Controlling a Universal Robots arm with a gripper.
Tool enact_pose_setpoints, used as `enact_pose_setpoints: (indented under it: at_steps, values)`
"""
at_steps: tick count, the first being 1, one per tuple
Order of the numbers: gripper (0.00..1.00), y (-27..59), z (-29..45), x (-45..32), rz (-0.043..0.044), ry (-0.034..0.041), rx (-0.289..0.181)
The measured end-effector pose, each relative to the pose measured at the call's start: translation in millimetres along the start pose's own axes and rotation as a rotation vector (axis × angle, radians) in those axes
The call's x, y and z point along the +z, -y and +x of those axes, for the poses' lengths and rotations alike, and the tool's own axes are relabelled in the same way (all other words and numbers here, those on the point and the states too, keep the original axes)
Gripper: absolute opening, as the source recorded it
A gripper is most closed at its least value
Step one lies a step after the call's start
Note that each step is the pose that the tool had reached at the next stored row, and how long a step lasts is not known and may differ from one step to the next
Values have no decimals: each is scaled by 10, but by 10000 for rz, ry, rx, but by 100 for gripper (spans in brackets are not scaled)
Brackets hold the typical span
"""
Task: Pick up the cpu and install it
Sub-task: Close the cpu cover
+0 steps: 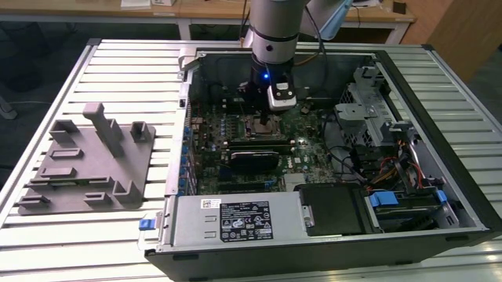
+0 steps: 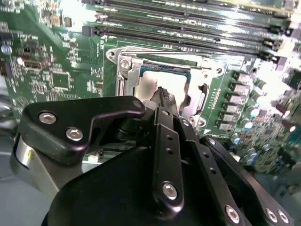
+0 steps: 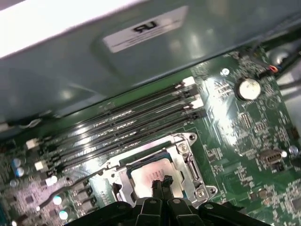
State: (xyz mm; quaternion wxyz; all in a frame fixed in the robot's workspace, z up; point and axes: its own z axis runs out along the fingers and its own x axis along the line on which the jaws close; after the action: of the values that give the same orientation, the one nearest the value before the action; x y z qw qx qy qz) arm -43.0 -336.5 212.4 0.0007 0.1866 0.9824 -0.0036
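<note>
The cpu (image 2: 176, 81) is a pale silver-beige square lying flat inside the metal socket frame (image 2: 126, 71) on the green motherboard (image 2: 70, 56). In the first wrist view the cpu (image 3: 142, 175) sits level in the socket frame (image 3: 189, 157). My gripper (image 2: 162, 92) hangs directly over it, black fingers pressed together, their tip at or just above the chip's top; contact cannot be told. In the exterior view the gripper (image 1: 267, 122) reaches down into the open computer case over the cpu (image 1: 255, 125). The gripper (image 3: 161, 181) covers part of the chip.
Black memory slots (image 3: 136, 123) run beside the socket. The case wall (image 1: 188, 88), drive cage (image 1: 368, 108), power supply (image 1: 235, 220) and cables (image 1: 384, 170) surround the board. A grey fixture block (image 1: 86, 158) lies on the slatted table at the exterior view's left.
</note>
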Motion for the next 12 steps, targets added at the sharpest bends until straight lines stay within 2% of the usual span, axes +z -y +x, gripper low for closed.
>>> enact_pose_setpoints:
  at_steps: [12]
  values:
    - [11,0,0,1,-7,15,-2191]
